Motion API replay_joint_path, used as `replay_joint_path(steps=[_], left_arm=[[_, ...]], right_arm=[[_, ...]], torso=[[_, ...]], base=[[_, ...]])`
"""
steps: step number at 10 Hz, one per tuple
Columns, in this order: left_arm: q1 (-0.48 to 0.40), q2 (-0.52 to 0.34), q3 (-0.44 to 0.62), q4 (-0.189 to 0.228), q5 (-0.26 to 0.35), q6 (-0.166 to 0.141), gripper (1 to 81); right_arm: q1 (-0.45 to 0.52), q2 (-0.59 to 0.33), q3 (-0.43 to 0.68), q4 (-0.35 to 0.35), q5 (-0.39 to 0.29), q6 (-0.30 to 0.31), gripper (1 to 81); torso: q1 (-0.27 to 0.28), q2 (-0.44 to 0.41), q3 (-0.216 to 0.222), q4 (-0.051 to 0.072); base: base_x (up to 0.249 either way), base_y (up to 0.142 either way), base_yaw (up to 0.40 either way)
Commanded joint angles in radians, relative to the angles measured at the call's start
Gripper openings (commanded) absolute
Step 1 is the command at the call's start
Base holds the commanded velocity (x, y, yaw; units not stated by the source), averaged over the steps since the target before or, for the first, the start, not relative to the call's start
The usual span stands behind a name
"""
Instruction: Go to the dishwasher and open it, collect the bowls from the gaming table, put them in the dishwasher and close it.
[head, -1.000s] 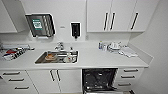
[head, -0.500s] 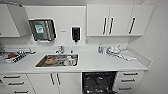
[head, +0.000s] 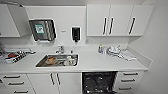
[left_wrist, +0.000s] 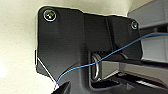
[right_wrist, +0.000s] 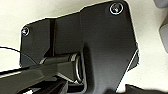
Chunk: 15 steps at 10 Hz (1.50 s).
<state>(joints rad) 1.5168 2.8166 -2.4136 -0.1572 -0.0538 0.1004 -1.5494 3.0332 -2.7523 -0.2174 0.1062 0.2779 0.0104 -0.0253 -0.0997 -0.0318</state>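
- The dishwasher (head: 99, 82) stands open under the white counter (head: 95, 62), below and to the right of the sink (head: 58, 60); its dark inside and wire racks show.
- The sink is a steel basin set into the counter, with a tap (head: 60, 49) at its back edge and a few items lying in it, too blurred to name.
- Left of the sink, at the counter's far end, a dish rack (head: 13, 57) holds something red.
- Right of the sink, near the back wall, a small bottle (head: 100, 48) stands beside a pile of pale dishes (head: 113, 50); a folded cloth (head: 127, 55) lies just beyond them.
- Above the sink, a steel paper towel dispenser (head: 42, 30) hangs on the wall, with a dark soap dispenser (head: 75, 33) to its right.
- White wall cupboards (head: 117, 20) with dark bar handles hang above the counter, right of the sink.
- Drawers (head: 127, 80) flank the dishwasher on its right; cupboard doors (head: 53, 82) sit under the sink.
- Both wrist views show the robot's own dark plate against a pale surface; a thin blue wire (left_wrist: 105, 56) crosses the left one.
- Whether the fingers of either gripper are spread or pressed together, I cannot tell.
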Motion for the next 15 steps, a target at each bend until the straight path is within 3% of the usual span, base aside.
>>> replay_joint_path(steps=[1,3,7,15], left_arm=[[-0.036,0.034,-0.123,-0.024,0.091,0.007,81.1],[-0.037,0.058,-0.136,-0.028,0.088,0.005,81.1],[-0.071,0.118,-0.262,-0.024,0.088,0.008,81.1],[-0.077,0.132,-0.274,-0.005,0.088,0.021,81.1]], right_arm=[[0.036,-0.005,-0.004,0.004,-0.051,-0.005,81.1],[0.039,-0.001,-0.002,0.010,-0.049,0.006,81.1],[0.059,0.003,-0.007,0.010,-0.054,0.000,81.1],[0.062,0.009,-0.002,0.012,-0.052,0.000,81.1]], torso=[[0.000,0.000,0.000,0.000],[0.000,0.000,0.000,0.000],[0.000,0.000,0.000,0.000],[0.000,0.000,0.000,0.000]], base=[[0.000,0.000,0.000],[0.000,0.000,0.000],[0.000,0.000,0.000],[0.000,0.000,0.000]])
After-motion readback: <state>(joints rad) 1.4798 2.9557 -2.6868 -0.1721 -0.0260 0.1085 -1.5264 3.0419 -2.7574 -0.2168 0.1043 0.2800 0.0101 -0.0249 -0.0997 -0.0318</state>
